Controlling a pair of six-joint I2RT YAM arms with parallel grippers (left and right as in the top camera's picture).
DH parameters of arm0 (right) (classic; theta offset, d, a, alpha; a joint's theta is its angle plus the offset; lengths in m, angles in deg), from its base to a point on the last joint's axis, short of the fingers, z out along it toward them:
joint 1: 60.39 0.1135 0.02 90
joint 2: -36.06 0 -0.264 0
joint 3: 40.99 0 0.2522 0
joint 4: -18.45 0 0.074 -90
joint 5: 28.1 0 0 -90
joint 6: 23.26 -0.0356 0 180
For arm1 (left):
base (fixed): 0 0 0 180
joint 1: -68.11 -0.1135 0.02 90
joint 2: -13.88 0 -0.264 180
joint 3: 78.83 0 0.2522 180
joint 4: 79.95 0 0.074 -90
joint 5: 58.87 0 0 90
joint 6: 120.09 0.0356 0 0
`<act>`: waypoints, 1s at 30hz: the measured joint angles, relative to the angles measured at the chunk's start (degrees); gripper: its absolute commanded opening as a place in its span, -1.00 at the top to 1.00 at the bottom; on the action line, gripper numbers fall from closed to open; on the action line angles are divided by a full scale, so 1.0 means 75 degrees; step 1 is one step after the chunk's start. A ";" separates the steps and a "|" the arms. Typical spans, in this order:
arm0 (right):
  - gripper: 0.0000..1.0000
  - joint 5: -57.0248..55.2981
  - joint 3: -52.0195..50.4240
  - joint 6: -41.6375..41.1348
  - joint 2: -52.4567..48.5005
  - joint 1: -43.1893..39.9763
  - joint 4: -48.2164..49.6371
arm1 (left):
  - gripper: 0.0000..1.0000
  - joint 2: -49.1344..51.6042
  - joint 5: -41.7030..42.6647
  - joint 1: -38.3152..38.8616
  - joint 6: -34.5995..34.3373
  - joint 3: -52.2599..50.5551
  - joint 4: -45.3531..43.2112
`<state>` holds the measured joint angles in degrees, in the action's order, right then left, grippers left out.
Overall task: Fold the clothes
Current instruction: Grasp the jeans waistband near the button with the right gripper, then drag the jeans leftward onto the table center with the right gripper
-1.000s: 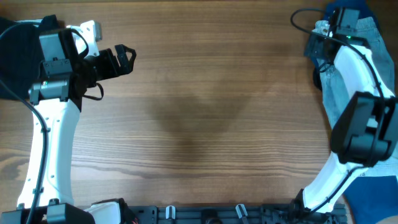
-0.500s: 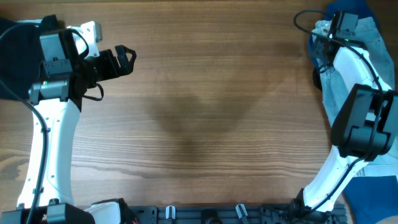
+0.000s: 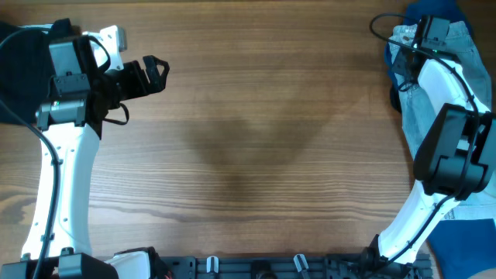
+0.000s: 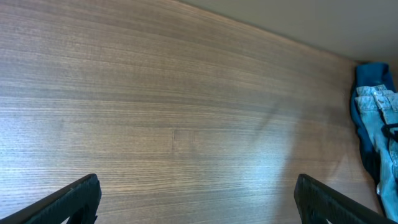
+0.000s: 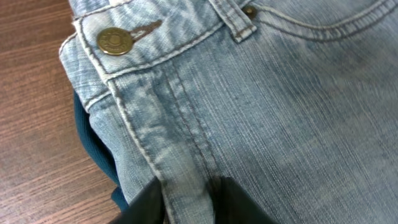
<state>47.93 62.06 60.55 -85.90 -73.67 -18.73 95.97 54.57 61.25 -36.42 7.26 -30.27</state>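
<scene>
The clothes (image 3: pixel 408 116), faded light-blue denim shorts, lie bunched at the table's far right edge, also seen in the left wrist view (image 4: pixel 379 102). In the right wrist view the waist button (image 5: pixel 114 41) and fly seam of the clothes (image 5: pixel 280 93) fill the frame. My right gripper (image 5: pixel 189 193) is pressed down on the denim, its fingers (image 5: pixel 146 202) pinching a raised fold beside the fly. From overhead the right gripper (image 3: pixel 404 48) is mostly hidden under its wrist. My left gripper (image 3: pixel 159 74) hovers open over bare wood at the far left, its fingertips (image 4: pixel 74 196) wide apart and empty.
A dark blue cloth (image 5: pixel 93 149) lies under the shorts and peeks out at the table's top right corner (image 3: pixel 426 9). Another blue item (image 3: pixel 465 248) sits at the lower right. The wooden table (image 3: pixel 256 139) stretches between the arms.
My right gripper has closed from wide open onto a fold of the denim, and its wrist shifted slightly right. The left arm has not moved.
</scene>
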 measured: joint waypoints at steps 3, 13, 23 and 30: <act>0.91 -0.0003 0.0000 0.0026 0.0000 0.0000 -0.0006 | -1.00 0.0000 0.0000 0.0000 0.0000 0.0000 -0.0017; 0.91 0.0082 0.0262 0.0204 0.0003 0.0015 -0.0557 | -0.99 0.0000 0.0000 0.0000 0.0000 0.0000 -0.0105; 0.91 0.1198 0.0828 0.0787 0.1507 0.0761 -0.2174 | -0.99 0.0000 0.0000 0.0000 0.0000 0.0000 -0.0338; 0.91 0.1757 0.0988 0.0807 0.2092 0.3124 -0.1839 | -1.00 0.0000 -0.0003 0.0000 0.0000 0.0000 -0.0577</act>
<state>61.11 69.47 66.60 -70.20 -50.24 -32.52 95.97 54.55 61.25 -36.42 7.26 -34.60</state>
